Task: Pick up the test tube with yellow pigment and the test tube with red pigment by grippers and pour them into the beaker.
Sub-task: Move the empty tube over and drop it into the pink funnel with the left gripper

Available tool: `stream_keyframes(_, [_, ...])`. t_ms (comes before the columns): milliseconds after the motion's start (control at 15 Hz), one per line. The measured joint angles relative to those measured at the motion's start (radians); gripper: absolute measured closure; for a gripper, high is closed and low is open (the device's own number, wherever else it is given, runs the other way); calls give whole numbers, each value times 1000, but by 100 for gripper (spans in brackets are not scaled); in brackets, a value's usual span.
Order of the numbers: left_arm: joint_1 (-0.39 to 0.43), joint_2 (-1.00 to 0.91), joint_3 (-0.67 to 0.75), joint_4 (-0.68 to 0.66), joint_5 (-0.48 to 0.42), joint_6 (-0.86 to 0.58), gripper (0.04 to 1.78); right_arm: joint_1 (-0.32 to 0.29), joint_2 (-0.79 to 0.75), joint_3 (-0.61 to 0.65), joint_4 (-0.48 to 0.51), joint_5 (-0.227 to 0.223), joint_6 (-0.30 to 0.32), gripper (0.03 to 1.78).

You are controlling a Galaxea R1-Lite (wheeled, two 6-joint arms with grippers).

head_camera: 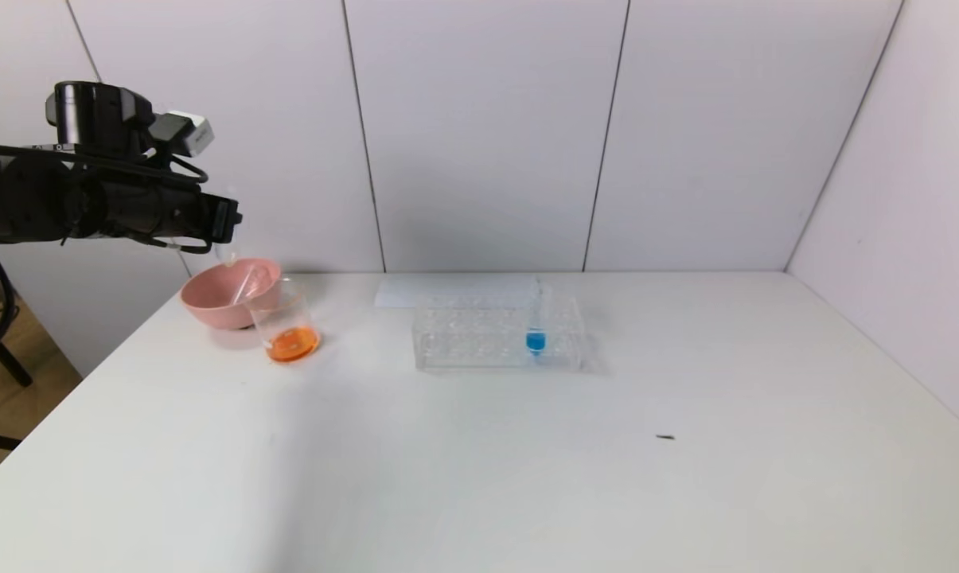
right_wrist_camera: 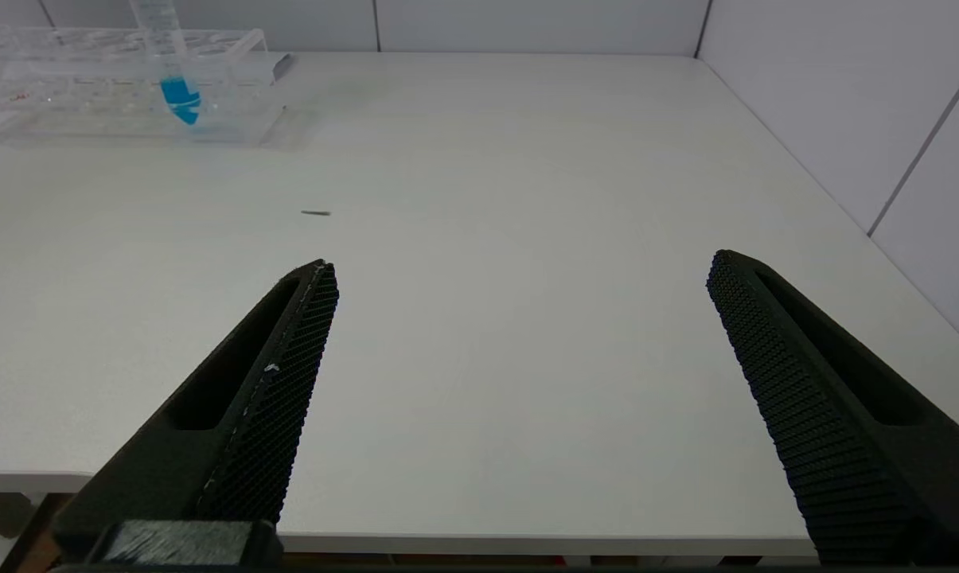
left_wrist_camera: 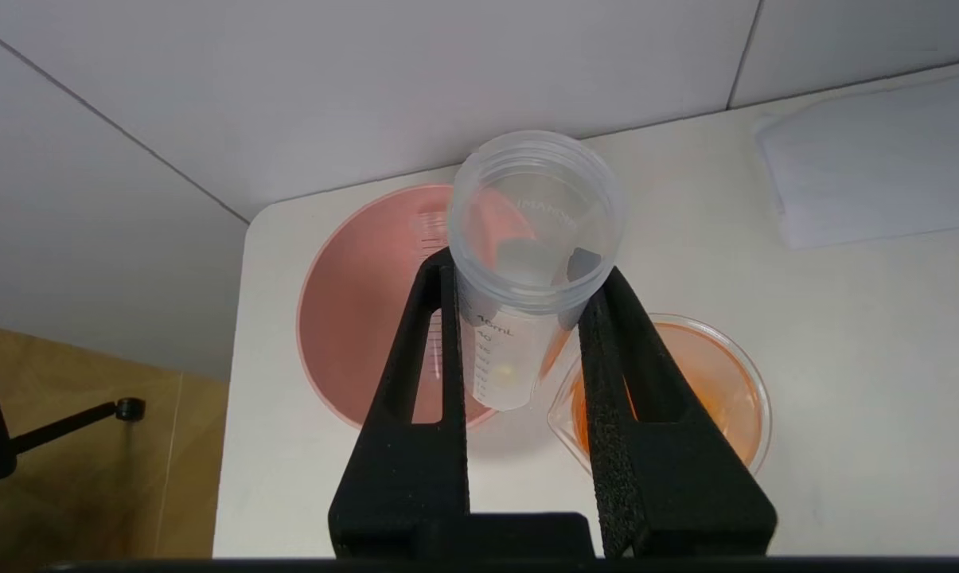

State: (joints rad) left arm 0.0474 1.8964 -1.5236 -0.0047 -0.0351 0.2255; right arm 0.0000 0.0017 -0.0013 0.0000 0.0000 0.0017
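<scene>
My left gripper (head_camera: pixel 228 219) (left_wrist_camera: pixel 519 274) hangs above the table's far left corner, over the gap between the pink bowl and the beaker. It is shut on a clear graduated test tube (left_wrist_camera: pixel 535 207) (head_camera: pixel 226 251), held upright with its open mouth up; only a faint yellow trace shows at its tip. The beaker (head_camera: pixel 288 326) (left_wrist_camera: pixel 754 374) stands beside the bowl and holds orange liquid. No tube with red pigment shows. My right gripper (right_wrist_camera: pixel 519 270) is open and empty above the table's near edge, out of the head view.
The pink bowl (head_camera: pixel 216 298) (left_wrist_camera: pixel 360 318) holds another clear, empty-looking tube (head_camera: pixel 247 285) (left_wrist_camera: pixel 430 231) leaning inside. A clear rack (head_camera: pixel 479 338) (right_wrist_camera: pixel 89 103) at mid-table holds a blue-tipped tube (head_camera: pixel 536 334) (right_wrist_camera: pixel 178 91). White paper (head_camera: pixel 447 290) lies behind it. A small dark speck (head_camera: pixel 665 437) lies on the table.
</scene>
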Motion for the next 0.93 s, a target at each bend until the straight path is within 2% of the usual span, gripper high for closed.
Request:
stream_keyframes(267, [8, -3, 74, -146, -1, -49, 138, 0, 0, 0, 0, 0, 0, 11])
stream_keyframes(533, [18, 1, 100, -165, -1, -101, 138, 0, 0, 0, 0, 0, 0, 11])
stream_keyframes(933, [31, 11, 132, -265, -3, -111, 138, 0, 0, 0, 0, 0, 0, 11])
